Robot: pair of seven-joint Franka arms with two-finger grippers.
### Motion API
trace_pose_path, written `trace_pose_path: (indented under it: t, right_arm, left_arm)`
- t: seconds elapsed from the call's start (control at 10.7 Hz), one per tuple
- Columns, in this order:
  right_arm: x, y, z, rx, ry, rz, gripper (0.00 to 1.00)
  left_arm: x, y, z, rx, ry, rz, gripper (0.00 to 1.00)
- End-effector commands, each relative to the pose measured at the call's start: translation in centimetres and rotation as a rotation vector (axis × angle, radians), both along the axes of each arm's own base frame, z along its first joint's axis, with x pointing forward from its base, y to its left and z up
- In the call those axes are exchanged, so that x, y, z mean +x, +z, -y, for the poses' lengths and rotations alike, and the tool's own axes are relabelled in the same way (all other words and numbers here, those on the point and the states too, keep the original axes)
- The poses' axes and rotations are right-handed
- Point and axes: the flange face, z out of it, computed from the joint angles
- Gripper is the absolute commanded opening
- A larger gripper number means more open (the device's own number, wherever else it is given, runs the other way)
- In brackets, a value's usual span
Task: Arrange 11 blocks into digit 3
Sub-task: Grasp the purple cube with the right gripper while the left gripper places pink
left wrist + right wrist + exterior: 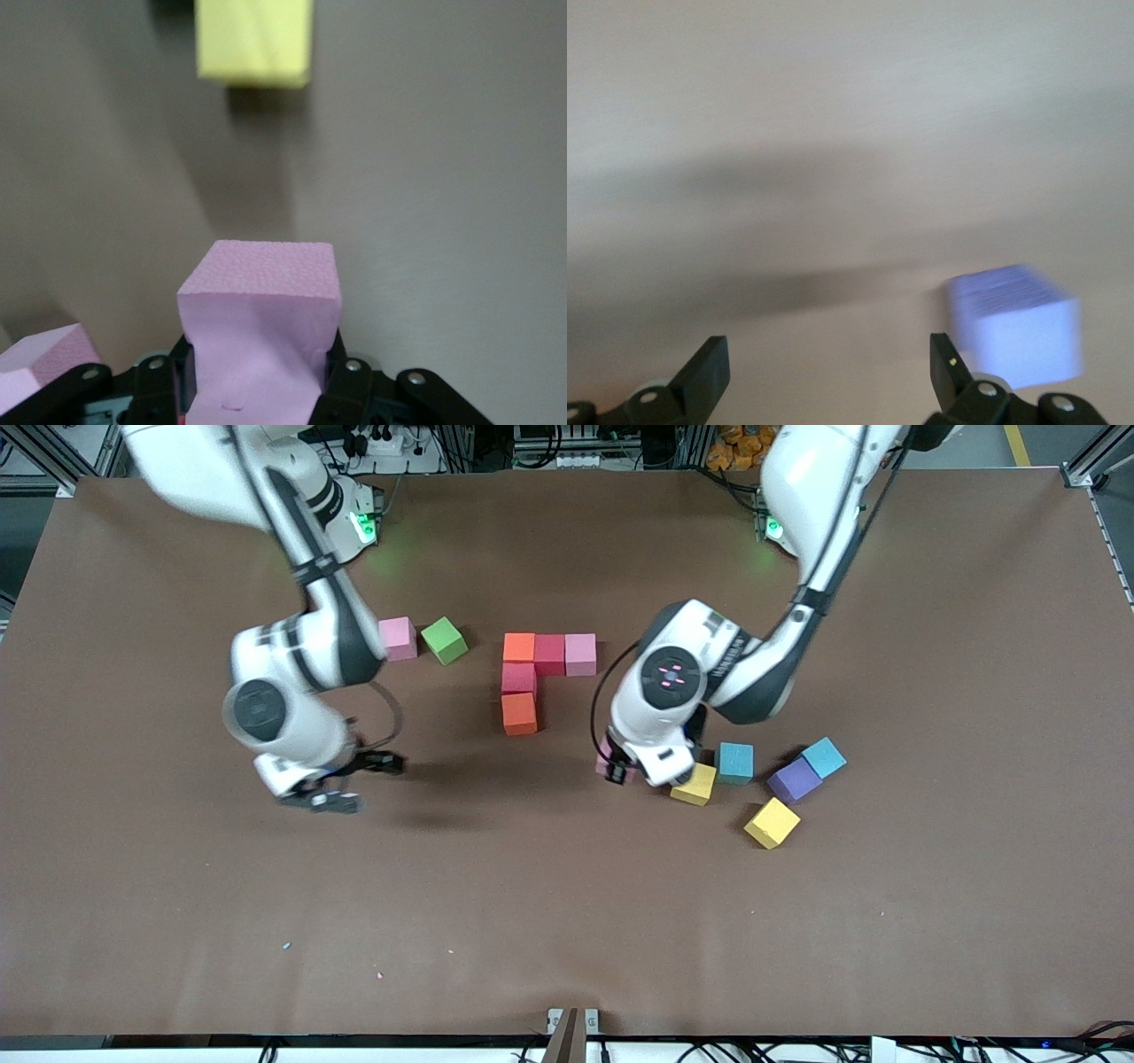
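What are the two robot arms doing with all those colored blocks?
They are laying blocks out on the table to make a number 3. Five blocks already sit together in the middle, in an L shape. The left gripper is shut on a pink block, beside the loose yellow, cyan and purple blocks. The right gripper is open and holds nothing, near a purple block.

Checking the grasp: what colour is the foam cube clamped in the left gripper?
Pink foam cube; clearest in the left wrist view.

Blurred block, colour unclear.
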Motion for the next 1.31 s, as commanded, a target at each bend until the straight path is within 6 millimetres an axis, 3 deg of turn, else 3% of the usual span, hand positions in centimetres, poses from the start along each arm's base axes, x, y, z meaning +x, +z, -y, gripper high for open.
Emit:
trace_pose_path:
  t: [0.0, 0.09, 0.19, 0.47, 0.75, 1.03, 1.12, 1.22]
  right_arm:
    - [-0.7, -1.7, 5.2, -0.002, 0.088, -0.018, 1.0]
    - [-1.7, -3.1, 7.4, 0.006, 0.13, -0.02, 1.0]
    - [-2.7, -4.4, 8.0, 0.007, 0.148, -0.002, 1.0]
    - [-5.4, -7.5, 6.9, 0.004, 0.174, -0.004, 1.0]
    - [-7.3, -9.3, 6.6, 0.003, 0.201, 0.001, 1.0]
    - [-7.7, -9.6, 6.8, 0.005, 0.216, -0.009, 1.0]
    - [-7.6, -9.6, 7.1, 0.011, 0.258, -0.008, 0.65]
    - [-7.5, -9.3, 7.5, 0.015, 0.278, -0.004, 0.19]
  left_arm:
    - [-3.4, -1.5, 1.4, 0.018, 0.076, -0.013, 0.0]
    - [-4.7, -3.2, 1.9, 0.011, 0.137, 0.0, 0.0]
    - [-5.8, -4.8, 2.0, -0.007, 0.18, 0.021, 0.0]
    - [-7.8, -7.4, 3.8, -0.015, 0.294, 0.017, 0.0]
    - [-8.2, -7.8, 5.5, -0.023, 0.348, 0.015, 0.0]
    - [-8.4, -7.8, 6.6, -0.03, 0.375, 0.012, 0.0]
    - [-8.4, -7.8, 6.6, -0.029, 0.388, 0.013, 0.0]
    - [-8.5, -7.9, 6.8, -0.028, 0.387, 0.011, 0.0]
